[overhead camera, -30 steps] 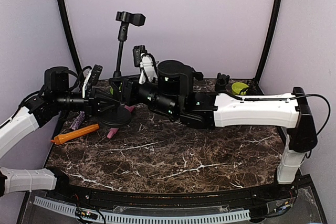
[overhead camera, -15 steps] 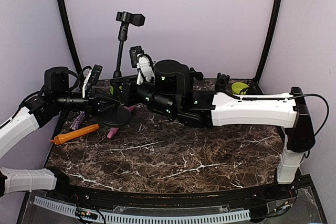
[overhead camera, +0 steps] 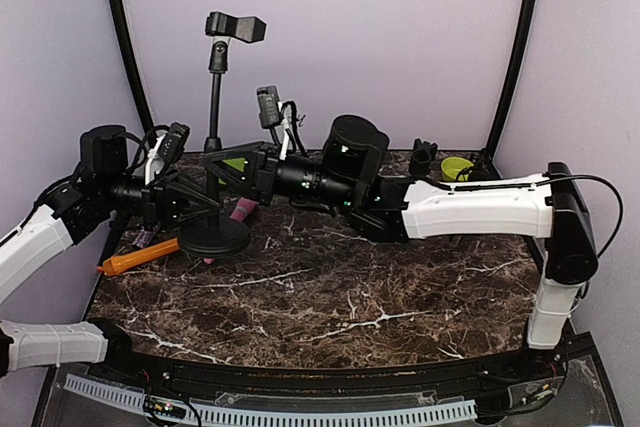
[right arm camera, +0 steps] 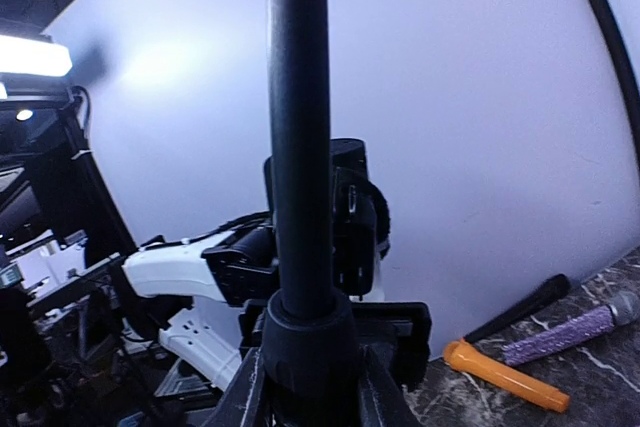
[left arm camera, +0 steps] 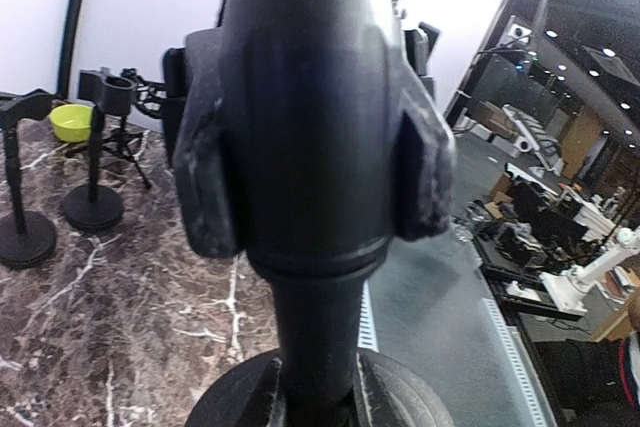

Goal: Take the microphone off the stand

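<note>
A black microphone stand (overhead camera: 214, 117) is held in the air over the table's back left, its round base (overhead camera: 215, 237) down. Its clip (overhead camera: 236, 27) at the top looks empty. My left gripper (overhead camera: 190, 202) is shut on the pole just above the base; in the left wrist view (left arm camera: 315, 402) the pole (left arm camera: 315, 327) fills the gap between the fingers. My right gripper (overhead camera: 222, 169) is shut on the pole higher up, at a collar (right arm camera: 305, 347), seen in the right wrist view (right arm camera: 310, 387). An orange microphone (overhead camera: 140, 257), a purple one (overhead camera: 146, 235) and a pink one (overhead camera: 241, 209) lie on the table.
A green bowl (overhead camera: 457, 167) and a small black tripod (overhead camera: 423, 157) sit at the back right. The left wrist view shows two more small stands (left arm camera: 93, 209). The purple back wall stands close behind the stand. The marble table (overhead camera: 350, 297) stretches to the front.
The stand has shifted left and a little toward the front, and its clip is now higher and further left. My left gripper is still shut on the pole, and my right gripper has now closed on it too.
</note>
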Robot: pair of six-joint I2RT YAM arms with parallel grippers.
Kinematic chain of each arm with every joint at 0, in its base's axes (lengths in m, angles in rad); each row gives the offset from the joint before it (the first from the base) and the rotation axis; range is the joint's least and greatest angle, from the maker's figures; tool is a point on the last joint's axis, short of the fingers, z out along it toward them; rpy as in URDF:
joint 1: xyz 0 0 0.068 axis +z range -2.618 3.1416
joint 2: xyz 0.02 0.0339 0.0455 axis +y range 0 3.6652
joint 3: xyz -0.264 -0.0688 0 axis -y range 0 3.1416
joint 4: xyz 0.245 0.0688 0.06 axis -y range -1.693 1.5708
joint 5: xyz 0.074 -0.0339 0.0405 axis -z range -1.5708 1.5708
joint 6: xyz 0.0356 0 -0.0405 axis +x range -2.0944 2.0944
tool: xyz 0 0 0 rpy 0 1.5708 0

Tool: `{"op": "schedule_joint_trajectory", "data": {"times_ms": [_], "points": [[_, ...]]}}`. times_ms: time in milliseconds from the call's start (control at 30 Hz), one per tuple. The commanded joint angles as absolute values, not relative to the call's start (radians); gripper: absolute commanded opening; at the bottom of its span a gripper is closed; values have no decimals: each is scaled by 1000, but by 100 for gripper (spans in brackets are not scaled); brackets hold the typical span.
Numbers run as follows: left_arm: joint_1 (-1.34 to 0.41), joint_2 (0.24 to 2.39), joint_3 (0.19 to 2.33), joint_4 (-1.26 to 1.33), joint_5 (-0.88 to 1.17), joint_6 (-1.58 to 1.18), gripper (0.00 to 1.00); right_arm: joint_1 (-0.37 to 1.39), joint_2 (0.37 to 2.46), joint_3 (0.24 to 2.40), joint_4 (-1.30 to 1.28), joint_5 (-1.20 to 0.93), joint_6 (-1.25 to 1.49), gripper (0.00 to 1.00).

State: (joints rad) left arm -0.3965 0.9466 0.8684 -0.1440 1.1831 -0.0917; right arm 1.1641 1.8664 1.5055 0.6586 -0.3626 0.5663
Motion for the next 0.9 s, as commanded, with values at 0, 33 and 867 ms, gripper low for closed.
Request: {"op": "schedule_joint_trajectory", "data": {"times_ms": [0,33,867], "points": [[-404,951,873,-7,1311,-227,0,1206,1925,1589,930,-743,765,0],[-405,952,868,13,1327,-254,0,1206,1934,1589,973,-765,795,0],[-405,918,888,1,1169,-126,0,1159,1791,1419,664,-310,687,72]]}}
